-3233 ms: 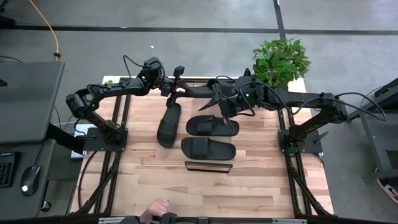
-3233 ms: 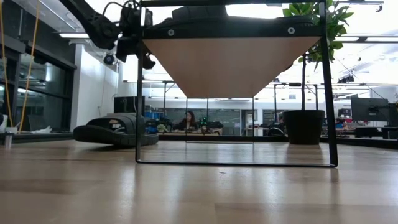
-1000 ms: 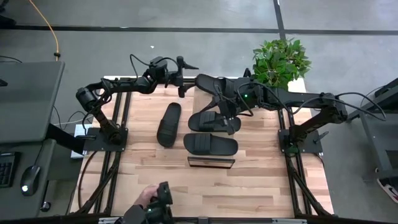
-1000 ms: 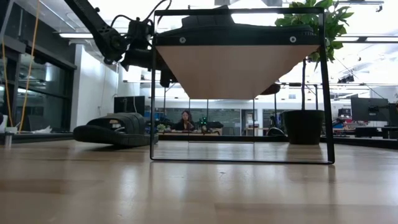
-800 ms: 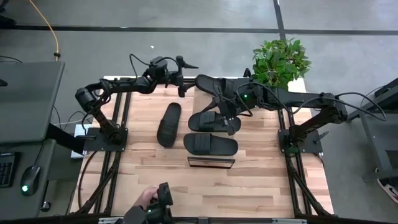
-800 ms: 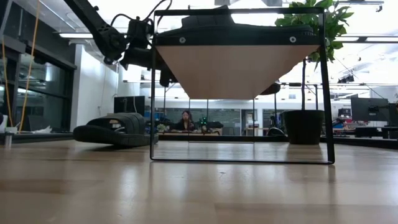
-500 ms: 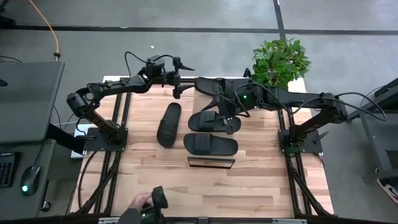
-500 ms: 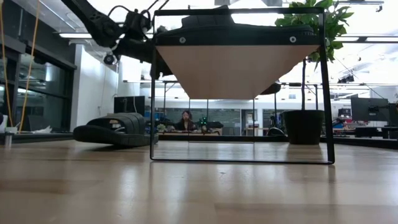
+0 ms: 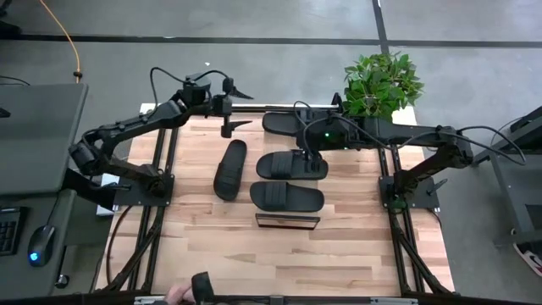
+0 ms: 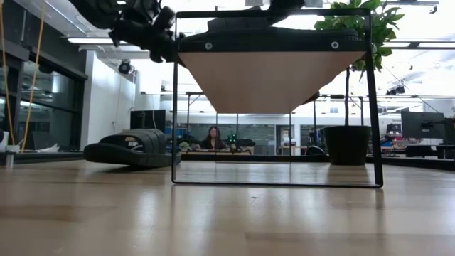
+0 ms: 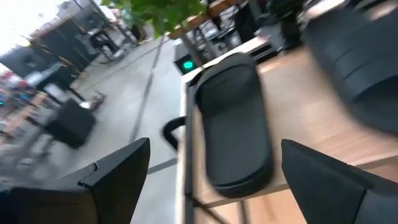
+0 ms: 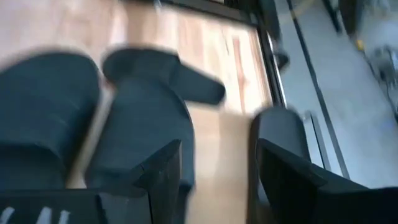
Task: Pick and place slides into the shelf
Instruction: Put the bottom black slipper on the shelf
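left gripper (image 9: 230, 108): fingers spread wide, empty, 11 o'clock table edge | right gripper (image 9: 306, 151): part-open, empty, over middle slide (image 9: 292, 164) | shelf (image 9: 287, 222): centre to 12 o'clock table edge, bare tabletop at 6 o'clock

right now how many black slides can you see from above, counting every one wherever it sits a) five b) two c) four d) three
c, the high view shows four: one slide at the far edge, one angled at the left, and two side by side in the middle.
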